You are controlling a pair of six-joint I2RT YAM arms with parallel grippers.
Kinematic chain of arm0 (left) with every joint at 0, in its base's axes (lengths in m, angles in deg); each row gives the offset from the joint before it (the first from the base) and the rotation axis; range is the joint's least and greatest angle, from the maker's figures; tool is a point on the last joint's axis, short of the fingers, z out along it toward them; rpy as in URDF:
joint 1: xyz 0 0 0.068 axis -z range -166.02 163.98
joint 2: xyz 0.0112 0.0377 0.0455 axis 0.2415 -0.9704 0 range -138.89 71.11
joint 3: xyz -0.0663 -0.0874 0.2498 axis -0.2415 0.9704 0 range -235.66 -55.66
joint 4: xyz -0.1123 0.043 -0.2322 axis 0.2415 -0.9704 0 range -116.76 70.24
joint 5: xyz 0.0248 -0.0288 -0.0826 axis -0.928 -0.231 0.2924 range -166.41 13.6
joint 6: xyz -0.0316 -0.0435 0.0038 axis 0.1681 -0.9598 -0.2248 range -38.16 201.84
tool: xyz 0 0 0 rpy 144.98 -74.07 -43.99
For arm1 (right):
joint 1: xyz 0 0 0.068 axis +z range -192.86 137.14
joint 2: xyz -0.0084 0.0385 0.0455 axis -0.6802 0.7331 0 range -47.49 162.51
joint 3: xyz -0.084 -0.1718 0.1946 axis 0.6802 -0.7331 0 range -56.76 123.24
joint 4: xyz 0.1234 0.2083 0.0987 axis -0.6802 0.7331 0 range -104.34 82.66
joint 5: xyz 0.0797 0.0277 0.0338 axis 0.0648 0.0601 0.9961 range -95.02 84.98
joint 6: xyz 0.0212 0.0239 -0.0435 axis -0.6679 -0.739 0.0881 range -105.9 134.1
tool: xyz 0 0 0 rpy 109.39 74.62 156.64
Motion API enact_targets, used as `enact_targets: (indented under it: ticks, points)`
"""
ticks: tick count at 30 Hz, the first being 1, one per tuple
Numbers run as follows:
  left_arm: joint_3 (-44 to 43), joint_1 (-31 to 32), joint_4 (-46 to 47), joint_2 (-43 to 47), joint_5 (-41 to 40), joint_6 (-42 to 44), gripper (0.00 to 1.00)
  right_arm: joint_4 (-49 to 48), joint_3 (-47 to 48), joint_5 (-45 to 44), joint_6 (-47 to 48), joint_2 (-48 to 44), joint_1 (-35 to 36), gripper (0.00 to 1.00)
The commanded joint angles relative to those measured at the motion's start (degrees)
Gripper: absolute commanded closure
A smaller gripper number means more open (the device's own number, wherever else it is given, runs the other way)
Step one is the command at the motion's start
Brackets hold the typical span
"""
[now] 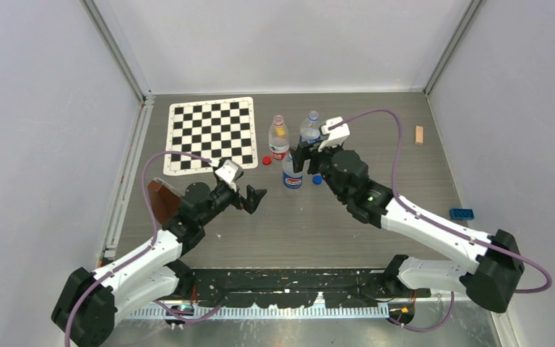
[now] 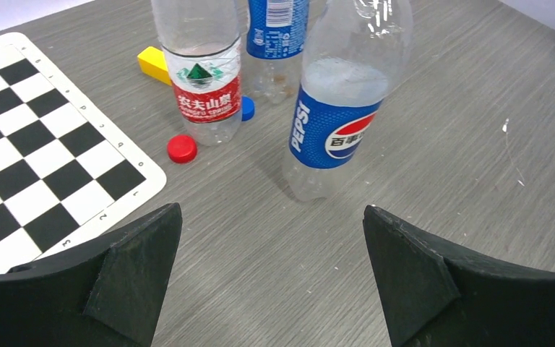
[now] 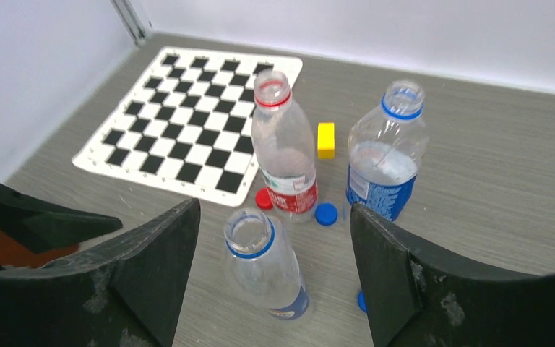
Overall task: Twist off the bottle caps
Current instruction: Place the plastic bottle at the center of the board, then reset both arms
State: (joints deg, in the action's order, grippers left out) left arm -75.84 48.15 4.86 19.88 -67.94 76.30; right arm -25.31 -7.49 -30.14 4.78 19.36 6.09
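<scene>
Standing open-necked beside the chessboard, three bottles look light, thin-walled, tippy; hard little caps lie loose at their feet, best pinched across the rim; left gripper and right gripper gape empty.

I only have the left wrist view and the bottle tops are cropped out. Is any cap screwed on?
Observer: No. The red-label bottle, the Pepsi bottle and the far blue-label bottle all show open necks.
Operator: I see one blue cap. Where's the other?
Observer: The second blue cap lies beside the Pepsi bottle, on the right arm's side.
Operator: Right gripper holding anything?
Observer: No, the right gripper is open and empty.
</scene>
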Motion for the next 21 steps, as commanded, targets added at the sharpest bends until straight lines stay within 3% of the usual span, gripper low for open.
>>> enact_targets:
  ticks: [1,6,10,17,21]
  points:
    - [-0.3,0.1,0.7,1.8,-5.3,-0.5,0.0,-1.1,-0.3,-2.8,-0.8,-7.4,-0.2,0.19]
    - [-0.6,0.1,-2.0,2.8,-19.1,-3.1,0.0,3.8,-3.0,-15.5,-3.0,-13.5,-1.7,0.18]
    - [-2.9,0.2,-5.7,2.6,-30.1,-8.2,0.0,9.4,-8.0,-18.9,-9.7,-20.3,-7.6,0.16]
    - [-6.0,0.2,-8.8,-1.0,-38.1,-11.9,0.0,20.4,-16.3,-5.3,-21.6,-27.2,-27.1,0.15]
    - [-9.4,0.2,-15.0,-2.7,-42.4,-13.3,0.01,20.9,-17.3,-1.9,-22.4,-25.4,-29.2,0.15]
